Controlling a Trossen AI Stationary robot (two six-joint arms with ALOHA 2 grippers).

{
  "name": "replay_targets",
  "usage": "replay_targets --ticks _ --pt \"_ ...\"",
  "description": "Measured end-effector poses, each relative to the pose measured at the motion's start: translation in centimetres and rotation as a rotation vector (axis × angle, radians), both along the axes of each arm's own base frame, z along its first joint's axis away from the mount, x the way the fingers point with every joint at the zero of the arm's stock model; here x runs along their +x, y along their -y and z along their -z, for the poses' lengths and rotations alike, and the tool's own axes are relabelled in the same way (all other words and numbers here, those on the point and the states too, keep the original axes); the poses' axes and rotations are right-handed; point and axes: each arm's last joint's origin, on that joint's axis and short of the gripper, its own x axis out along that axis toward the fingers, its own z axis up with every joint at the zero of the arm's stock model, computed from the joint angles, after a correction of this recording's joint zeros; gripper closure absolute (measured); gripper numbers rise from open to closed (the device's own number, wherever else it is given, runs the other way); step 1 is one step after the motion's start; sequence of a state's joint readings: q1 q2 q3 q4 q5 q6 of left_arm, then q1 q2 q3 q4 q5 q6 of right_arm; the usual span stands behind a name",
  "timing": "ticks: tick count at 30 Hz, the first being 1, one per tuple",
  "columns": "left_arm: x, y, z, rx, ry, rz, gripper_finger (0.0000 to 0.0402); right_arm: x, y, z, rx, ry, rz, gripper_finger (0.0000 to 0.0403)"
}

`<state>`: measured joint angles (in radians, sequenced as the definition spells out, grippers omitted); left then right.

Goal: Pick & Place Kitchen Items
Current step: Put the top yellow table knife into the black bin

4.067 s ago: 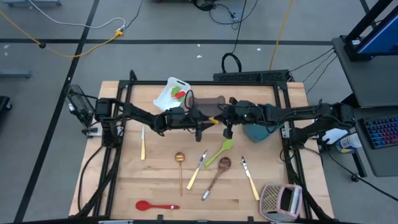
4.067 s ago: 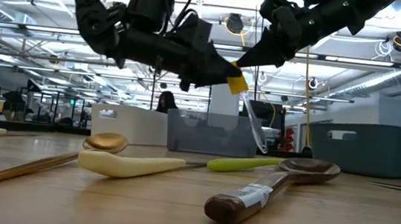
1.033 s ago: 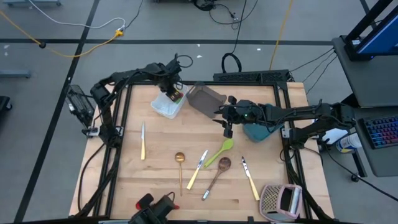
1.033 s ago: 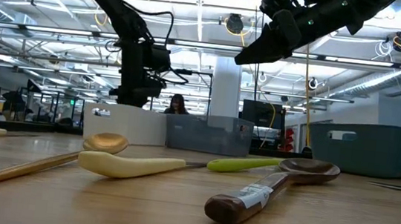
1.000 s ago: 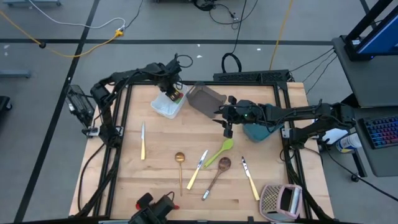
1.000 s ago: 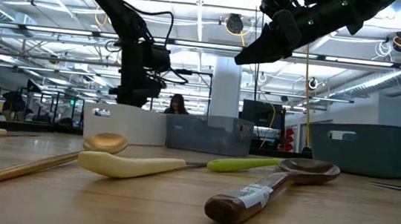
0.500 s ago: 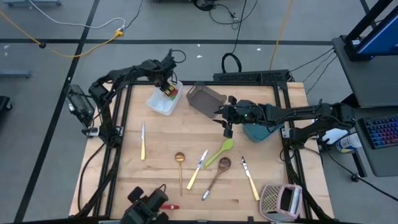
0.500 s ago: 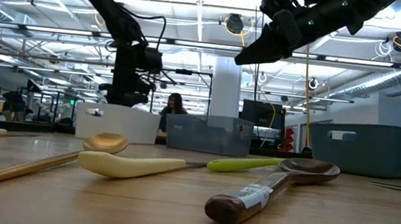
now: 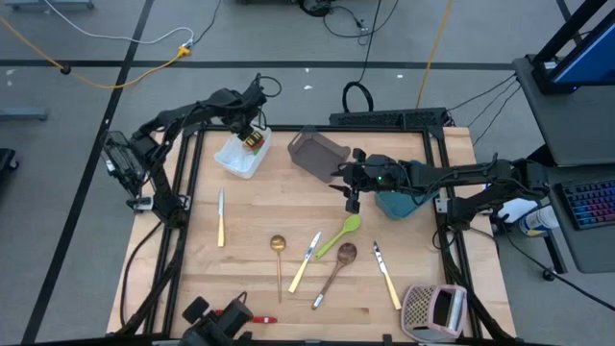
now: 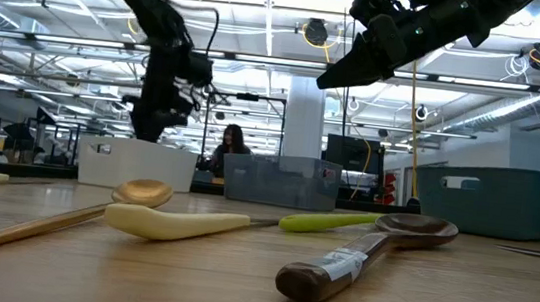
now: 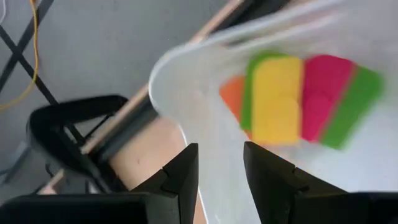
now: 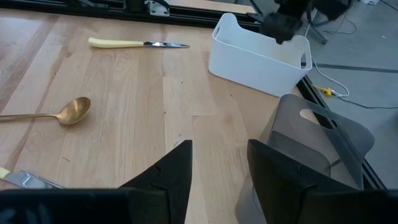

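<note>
The left gripper [image 9: 252, 140], its fingers apart and holding nothing, hangs over the white tub [image 9: 231, 160] at the table's [image 9: 259, 207] far left edge. The right gripper [image 9: 352, 204], also open and empty, hovers above bare wood beside the grey tub [image 9: 312, 156].

A white tub [image 9: 242, 154], grey tub [image 9: 317, 156], teal tub [image 9: 396, 204] and grater [image 9: 434, 310] occupy the table.

Bright, even light from ceiling lamps.
The left wrist view is blurred.
</note>
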<state>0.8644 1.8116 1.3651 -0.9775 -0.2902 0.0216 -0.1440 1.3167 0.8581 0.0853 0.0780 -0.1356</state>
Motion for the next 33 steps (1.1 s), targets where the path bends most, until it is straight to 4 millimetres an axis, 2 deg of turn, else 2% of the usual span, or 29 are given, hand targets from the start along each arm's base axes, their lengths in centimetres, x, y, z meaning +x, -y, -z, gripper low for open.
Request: replay_targets --ticks 4,9,12,15,19,26,33 --pt "-0.1 2.7 -3.4 0.031 0.058 -0.036 0.0268 0.0 0.0 0.0 0.000 0.000 0.000 0.0243" --pt "-0.2 6.7 -7.2 0.014 0.226 -0.086 0.0268 0.0 0.0 0.0 0.000 0.000 0.001 0.0232" --pt "-0.4 9.3 -8.6 -0.005 0.261 -0.072 0.0268 0.0 0.0 0.0 0.000 0.000 0.000 0.0230" --pt "-0.8 11.9 -9.0 -0.043 0.259 -0.061 0.0268 0.0 0.0 0.1 0.002 -0.011 0.000 0.0230" --pt "-1.4 15.4 -7.9 -0.097 0.266 -0.062 0.0268 -0.1 0.0 0.2 0.004 -0.023 0.000 0.0233" --pt "-2.9 21.0 -3.0 -0.201 0.229 -0.220 0.0268 -0.1 0.0 0.3 0.005 -0.029 0.001 0.0233" --pt "-4.3 24.7 2.0 -0.309 0.150 -0.375 0.0268 -0.1 0.0 0.3 0.005 -0.030 0.001 0.0234"
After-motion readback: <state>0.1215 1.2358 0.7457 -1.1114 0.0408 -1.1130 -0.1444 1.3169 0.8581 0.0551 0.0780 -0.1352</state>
